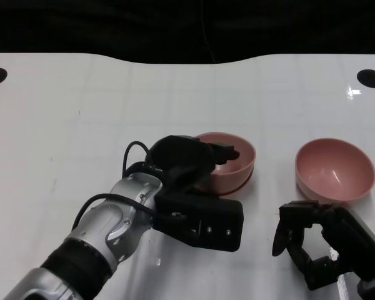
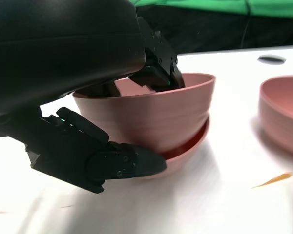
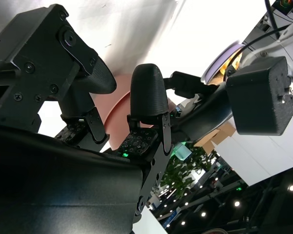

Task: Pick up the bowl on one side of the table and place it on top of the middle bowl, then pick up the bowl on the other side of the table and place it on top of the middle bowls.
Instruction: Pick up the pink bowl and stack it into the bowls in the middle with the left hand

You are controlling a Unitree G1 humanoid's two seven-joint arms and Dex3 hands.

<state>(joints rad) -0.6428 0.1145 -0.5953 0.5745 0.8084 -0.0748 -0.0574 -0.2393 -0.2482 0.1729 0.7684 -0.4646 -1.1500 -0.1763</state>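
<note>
the left forearm [image 1: 106, 234] at the lower left of the head view is silver with a ribbed black cuff, looping black cables and a boxy black wrist block with small screws. the left hand [image 1: 187, 159] and right hand [image 1: 312, 240] are matte black.

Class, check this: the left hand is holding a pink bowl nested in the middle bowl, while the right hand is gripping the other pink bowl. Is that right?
Not quite. The left hand has let go of the upper bowl in the middle bowl, and the head view shows the right hand holding nothing, short of the right bowl.
</note>
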